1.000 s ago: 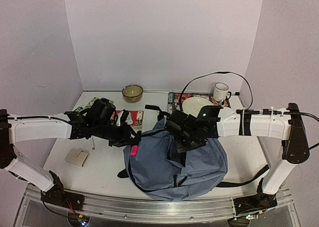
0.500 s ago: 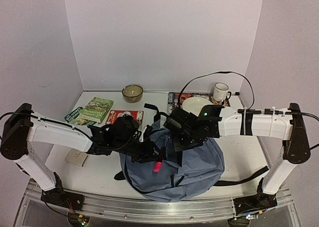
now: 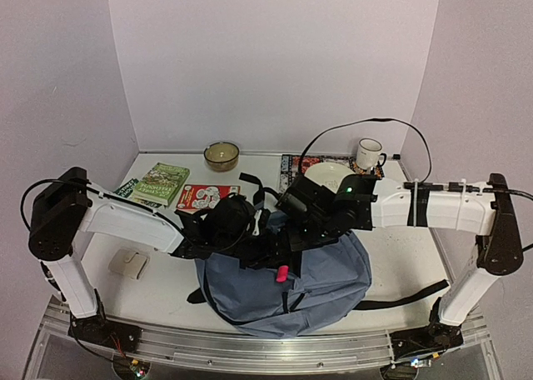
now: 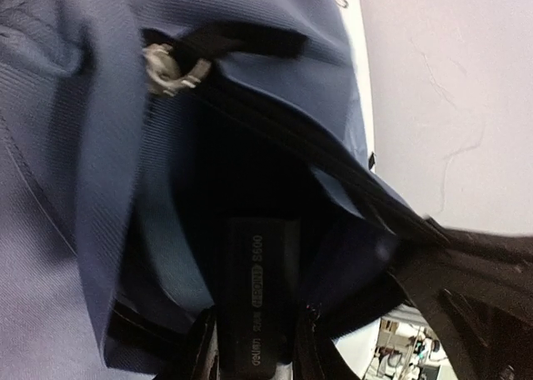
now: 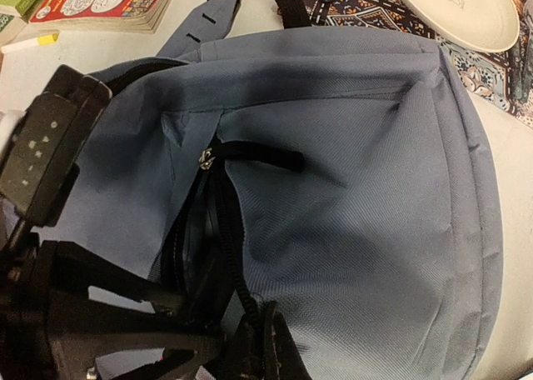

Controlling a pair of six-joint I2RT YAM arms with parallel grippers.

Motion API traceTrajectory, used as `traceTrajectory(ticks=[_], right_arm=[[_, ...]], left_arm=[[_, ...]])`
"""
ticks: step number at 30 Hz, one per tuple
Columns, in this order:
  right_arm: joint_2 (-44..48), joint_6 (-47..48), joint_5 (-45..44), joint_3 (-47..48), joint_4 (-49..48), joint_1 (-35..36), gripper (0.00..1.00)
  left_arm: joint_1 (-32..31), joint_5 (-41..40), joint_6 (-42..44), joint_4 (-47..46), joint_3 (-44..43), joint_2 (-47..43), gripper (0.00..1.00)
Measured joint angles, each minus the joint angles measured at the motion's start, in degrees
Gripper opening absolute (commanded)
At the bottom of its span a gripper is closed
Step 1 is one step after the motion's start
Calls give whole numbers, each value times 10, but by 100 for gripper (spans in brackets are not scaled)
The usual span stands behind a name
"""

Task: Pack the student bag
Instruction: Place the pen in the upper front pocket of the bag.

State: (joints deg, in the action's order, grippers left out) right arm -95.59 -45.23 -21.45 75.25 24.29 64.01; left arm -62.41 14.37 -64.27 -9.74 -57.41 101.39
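Observation:
The blue-grey student bag [image 3: 321, 284] lies at the table's front centre; it also shows in the left wrist view [image 4: 67, 147] and the right wrist view [image 5: 358, 188]. Its front pocket [image 5: 200, 230] gapes open, dark inside. My left gripper [image 3: 271, 259] is shut on a black marker [image 4: 254, 297] with a pink end [image 3: 283, 272], held at the pocket mouth. My right gripper [image 3: 304, 230] is shut on the pocket's black zipper edge [image 5: 237, 288] and holds it up. A metal zipper pull [image 4: 166, 67] sits at the pocket's top end.
Behind the bag stand a green book [image 3: 164, 182], a red book [image 3: 206, 197], a brown bowl [image 3: 221, 155], a white plate [image 3: 329, 176] on a patterned mat [image 3: 296, 163] and a white mug [image 3: 369, 153]. A small beige wallet [image 3: 128, 263] lies front left.
My left arm has swung right from beside the bag to over it, carrying the pink-ended marker to the pocket mouth. My right gripper kept its hold on the bag.

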Motion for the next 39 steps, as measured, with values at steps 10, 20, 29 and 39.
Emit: traceTrajectory(ticks=[10,20,29,39], right_arm=[[9,0,19,-16,-20,0,0],[12,0,33,-20,-34,0,0],[12,0,37,-20,-38,0,0],[12,0,29,-20,-41,0,0]], left_arm=[[3,-56,-52,-48,-10,30,5],[3,-90,-97,-100,-20,54,12],[-5,-106,-109,-125,-26,93,46],[-9,-122,-90,-128,-11,74,59]])
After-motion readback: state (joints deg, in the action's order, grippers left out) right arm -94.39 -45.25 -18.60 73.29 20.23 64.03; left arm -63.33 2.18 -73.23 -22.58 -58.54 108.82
